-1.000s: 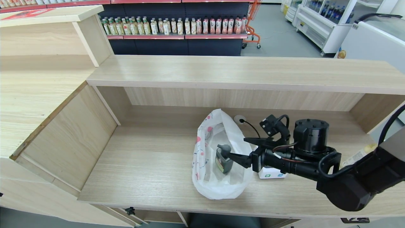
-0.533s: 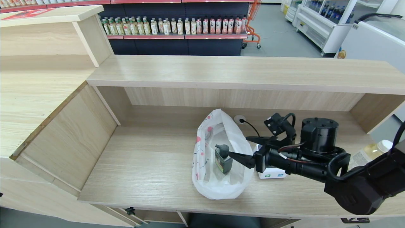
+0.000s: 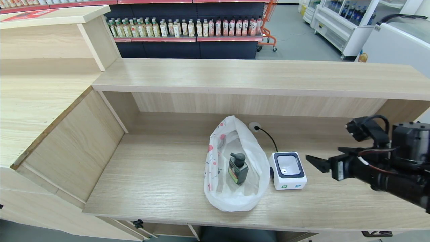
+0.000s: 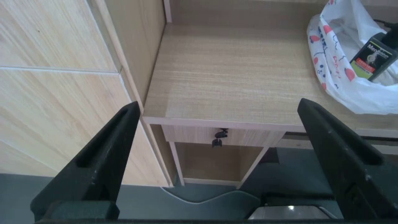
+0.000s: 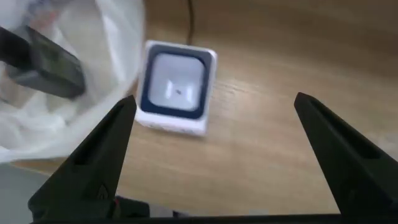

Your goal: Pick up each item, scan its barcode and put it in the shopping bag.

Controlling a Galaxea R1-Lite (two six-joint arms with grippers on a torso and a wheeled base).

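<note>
Shopping bag (image 3: 220,193) lies mid-worktop (image 3: 161,181), stretching from near back wall toward front edge. Pump bottle (image 3: 238,168) inside bag. Scanner (image 3: 288,169) just beside bag, right side; cable (image 3: 270,137) runs back to port (image 3: 254,126) at rear. Right gripper (image 3: 324,154) right of scanner, apart. Left gripper (image 4: 217,106) beyond front edge, toward front-left corner.

wooden counter (image 3: 161,174) | bottle shelf (image 3: 188,28) behind | cooler (image 3: 339,27) and chest freezer (image 3: 393,43) far right
</note>
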